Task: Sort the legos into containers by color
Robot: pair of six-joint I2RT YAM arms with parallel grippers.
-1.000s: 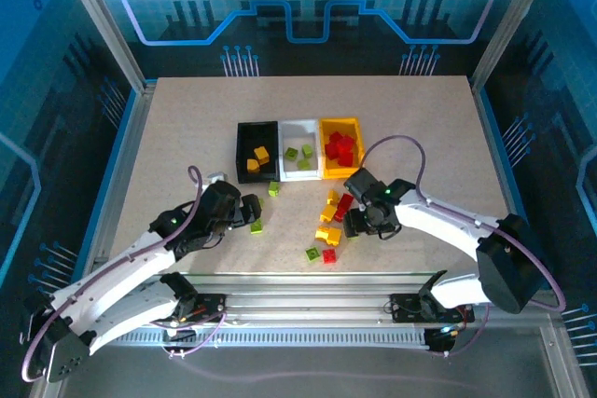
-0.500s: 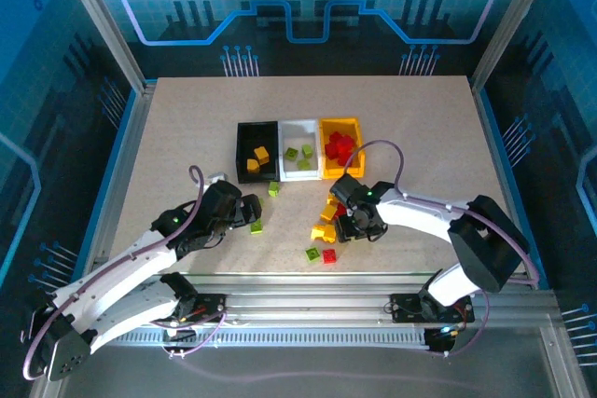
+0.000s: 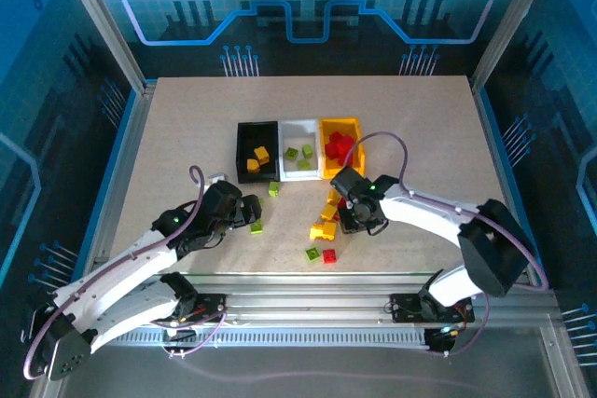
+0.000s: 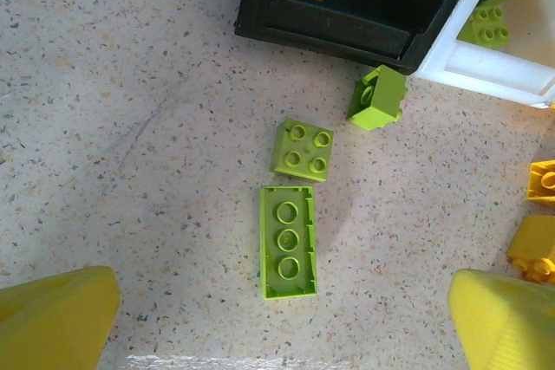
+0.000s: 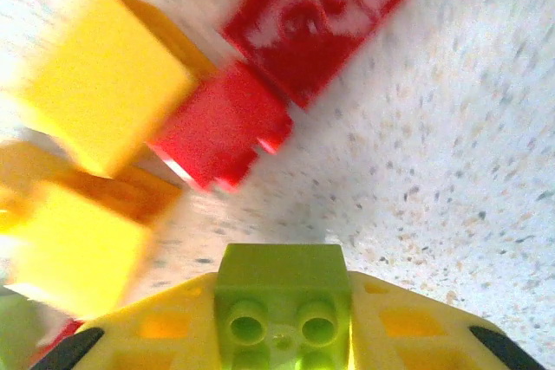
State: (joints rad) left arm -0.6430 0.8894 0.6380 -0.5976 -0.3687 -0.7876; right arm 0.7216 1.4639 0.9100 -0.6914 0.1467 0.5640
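Observation:
My right gripper (image 5: 283, 322) is shut on a lime green lego (image 5: 282, 276), held low over the table beside red legos (image 5: 227, 136) and yellow legos (image 5: 102, 84). In the top view this gripper (image 3: 346, 221) sits at the loose pile (image 3: 326, 223) in front of the yellow-orange bin (image 3: 340, 167). My left gripper (image 4: 284, 311) is open, its yellow fingers (image 4: 54, 316) wide apart. An upside-down green plate (image 4: 288, 243) lies just ahead of them, then a small green square (image 4: 303, 150) and a green brick (image 4: 378, 97). The black bin (image 4: 347, 30) holds yellow legos and the white bin (image 4: 486, 80) green ones.
The three bins stand in a row at mid-table: black (image 3: 244, 151), white (image 3: 300, 171), yellow-orange with red legos. A green lego (image 3: 312, 253) and a red one (image 3: 328, 255) lie toward the near edge. The metal frame rail (image 3: 298, 277) runs just in front of them.
My right arm has moved its wrist a little leftward and closed its gripper on the green lego. The left arm has stayed where it was.

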